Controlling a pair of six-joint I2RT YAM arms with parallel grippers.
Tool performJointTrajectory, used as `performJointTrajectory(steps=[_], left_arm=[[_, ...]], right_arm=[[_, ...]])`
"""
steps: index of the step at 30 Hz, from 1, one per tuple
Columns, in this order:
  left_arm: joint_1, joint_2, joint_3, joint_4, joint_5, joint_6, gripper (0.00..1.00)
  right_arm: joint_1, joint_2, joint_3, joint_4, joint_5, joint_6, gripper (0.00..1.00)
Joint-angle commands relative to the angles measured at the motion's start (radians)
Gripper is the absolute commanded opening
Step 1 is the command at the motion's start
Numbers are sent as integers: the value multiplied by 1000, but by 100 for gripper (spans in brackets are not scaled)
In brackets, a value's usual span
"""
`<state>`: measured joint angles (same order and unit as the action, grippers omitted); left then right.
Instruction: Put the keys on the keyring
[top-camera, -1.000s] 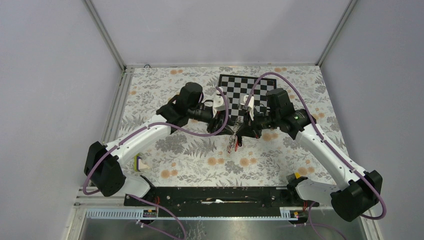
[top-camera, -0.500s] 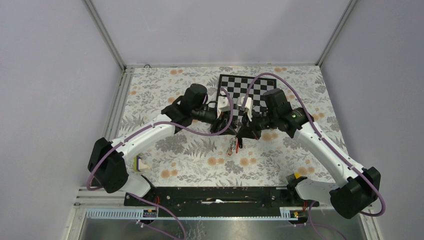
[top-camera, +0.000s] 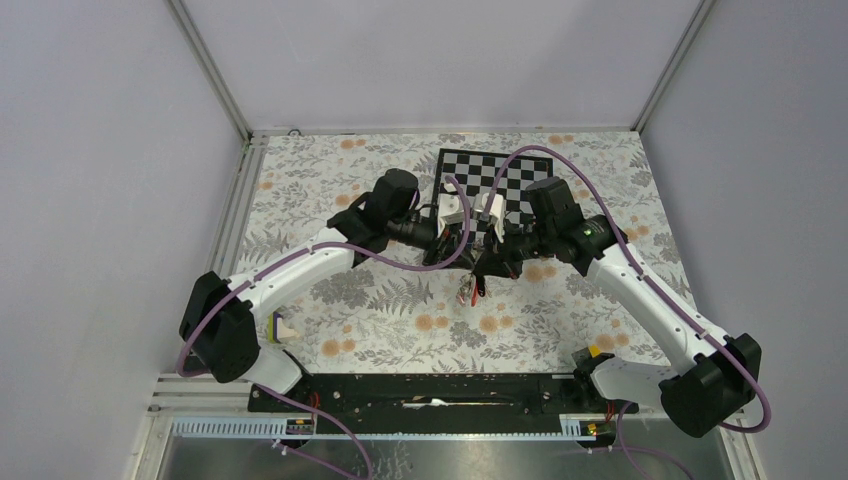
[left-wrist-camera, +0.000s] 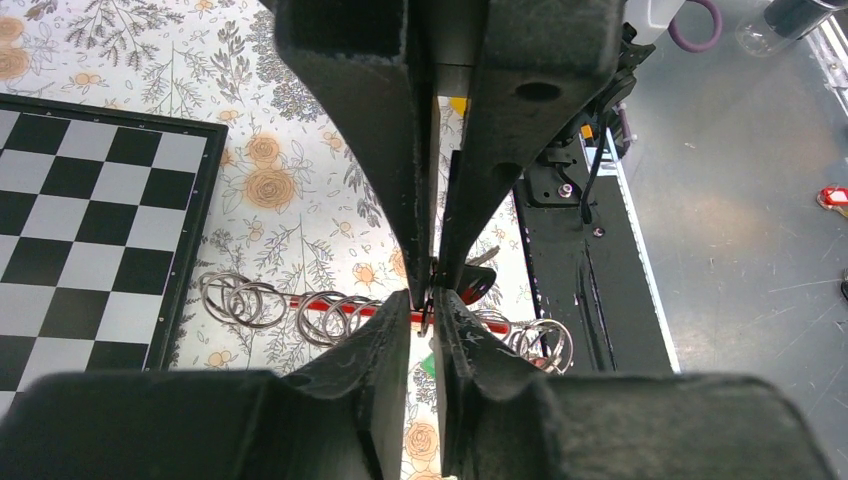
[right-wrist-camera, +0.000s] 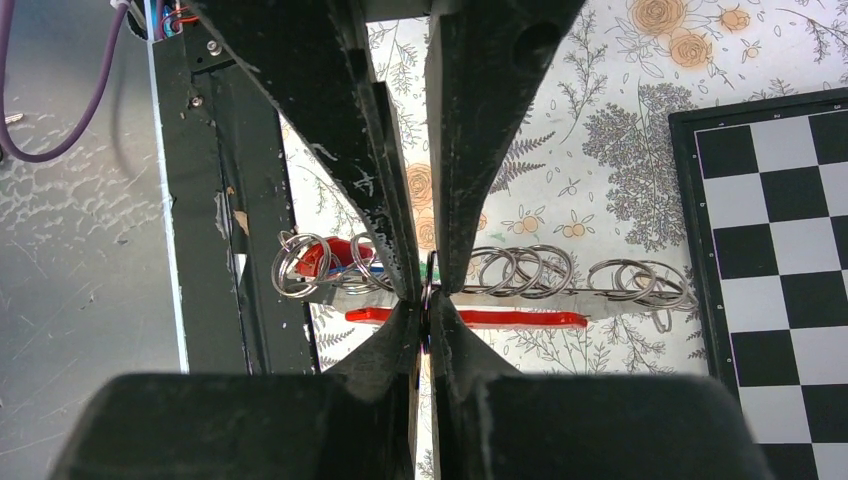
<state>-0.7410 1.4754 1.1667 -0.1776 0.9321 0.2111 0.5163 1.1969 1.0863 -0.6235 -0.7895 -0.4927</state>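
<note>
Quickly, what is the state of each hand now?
Left hand: closed, pinching the keyring, which shows edge-on.
Right hand: closed on the same keyring, tip to tip with the left.

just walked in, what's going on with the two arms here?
Both arms meet over the floral table, just in front of the chessboard. The left gripper and right gripper each look pinched shut on a thin keyring, seen edge-on. The keys, a red tag and a row of linked rings show beneath them. Whether the keys hang or are threaded on can't be told.
</note>
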Motion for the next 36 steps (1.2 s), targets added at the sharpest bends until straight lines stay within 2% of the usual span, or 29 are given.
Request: performJointTrajectory(steps=[1, 5, 9, 15, 21, 24, 36], left_arm=[[-5, -2, 2, 51, 28, 2, 12], [-6, -5, 2, 50, 33, 1, 1], [-4, -16, 4, 52, 33, -9, 0], [26, -46, -1, 112, 83, -87, 0], [37, -73, -28, 173, 119, -174, 0], [38, -76, -42, 210, 132, -202, 0], [56, -88, -62, 259, 155, -256, 0]], right_arm=[[10, -8, 46, 36, -16, 14, 0], [10, -5, 45, 35, -11, 13, 0], [9, -15, 36, 42, 5, 11, 1], [8, -53, 13, 74, 24, 16, 16], [-8, -79, -31, 112, -30, 19, 31], [-12, -82, -42, 119, -46, 22, 35], [-15, -84, -70, 125, -39, 16, 33]])
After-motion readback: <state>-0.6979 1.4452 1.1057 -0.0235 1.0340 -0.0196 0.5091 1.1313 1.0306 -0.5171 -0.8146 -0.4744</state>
